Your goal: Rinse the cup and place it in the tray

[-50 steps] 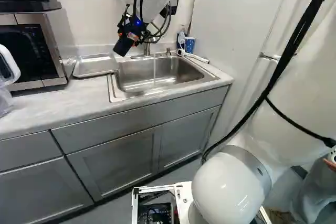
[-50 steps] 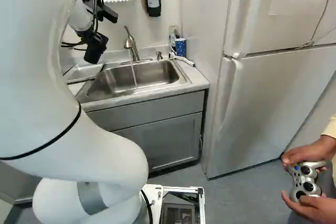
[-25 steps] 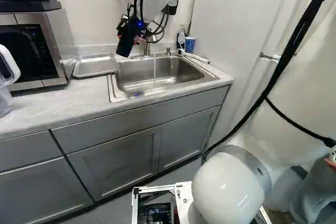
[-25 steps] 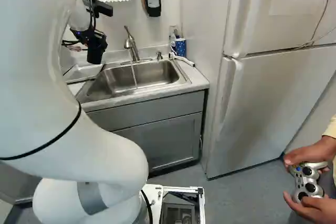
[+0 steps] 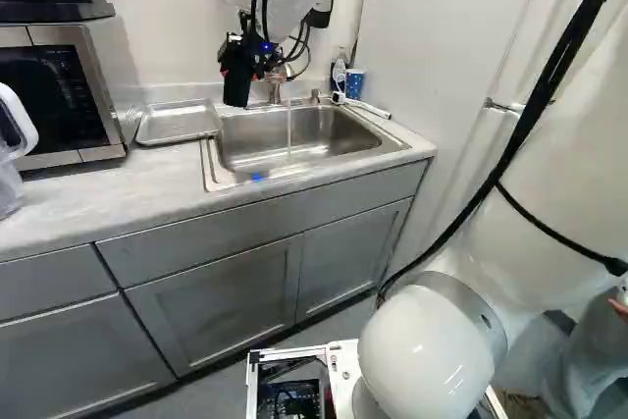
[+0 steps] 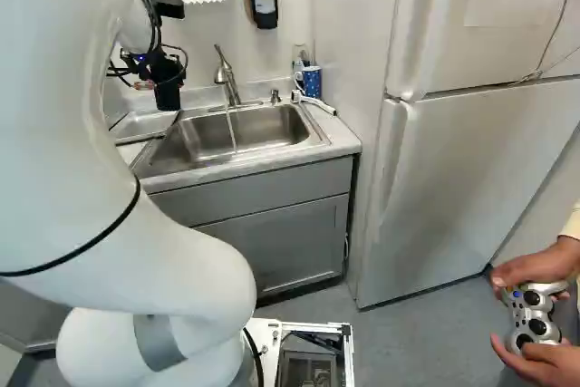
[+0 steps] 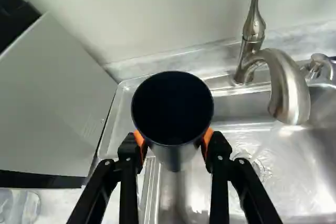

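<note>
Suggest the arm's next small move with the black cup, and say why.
Probably shift the claw sideways over the tray, if rinsing is done, which I cannot tell: the cup is gripped, roughly upright and outside the running water, and the tray sits beside the sink.

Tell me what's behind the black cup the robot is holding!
In the wrist view, bits of the metal tray and the sink peek out around the black cup. Whatever is straight behind the cup is covered, so I can't see that part.

No text or number is reading clearly, tiny marks are showing on the microwave (image 5: 61,95), left side of the left base view, illegible
</note>
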Available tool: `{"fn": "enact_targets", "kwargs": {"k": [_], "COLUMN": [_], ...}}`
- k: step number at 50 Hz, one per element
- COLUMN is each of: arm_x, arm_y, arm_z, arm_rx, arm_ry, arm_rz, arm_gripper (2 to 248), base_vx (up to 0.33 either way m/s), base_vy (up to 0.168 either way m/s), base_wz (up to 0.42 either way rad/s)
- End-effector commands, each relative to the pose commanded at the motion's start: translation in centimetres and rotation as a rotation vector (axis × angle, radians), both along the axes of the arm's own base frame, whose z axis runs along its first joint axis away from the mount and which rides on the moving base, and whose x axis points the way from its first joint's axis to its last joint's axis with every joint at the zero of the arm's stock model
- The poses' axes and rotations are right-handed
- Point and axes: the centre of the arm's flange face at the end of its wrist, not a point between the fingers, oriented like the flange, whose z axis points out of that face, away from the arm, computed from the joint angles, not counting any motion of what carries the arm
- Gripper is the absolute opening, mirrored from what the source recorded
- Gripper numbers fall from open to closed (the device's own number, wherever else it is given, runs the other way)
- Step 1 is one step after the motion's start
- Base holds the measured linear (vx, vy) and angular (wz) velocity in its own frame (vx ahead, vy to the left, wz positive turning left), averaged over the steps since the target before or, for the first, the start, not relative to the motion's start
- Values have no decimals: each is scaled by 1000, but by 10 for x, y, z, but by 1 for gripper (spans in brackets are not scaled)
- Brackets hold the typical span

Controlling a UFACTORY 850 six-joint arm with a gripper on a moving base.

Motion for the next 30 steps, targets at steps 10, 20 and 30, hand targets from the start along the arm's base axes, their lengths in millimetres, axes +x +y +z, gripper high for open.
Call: {"fn": "enact_targets", "kwargs": {"k": [10,20,30], "arm_x": [0,0,0], "arm_y": [0,0,0], "arm_z": [0,0,0], "arm_rx": [-74,-149,-164], "arm_ry": [-43,-86,-94], "arm_rz": [61,121,133], "arm_gripper": [122,122,122], "base_vx": [0,0,0], "base_vy": [0,0,0], "base_wz": [0,0,0]}}
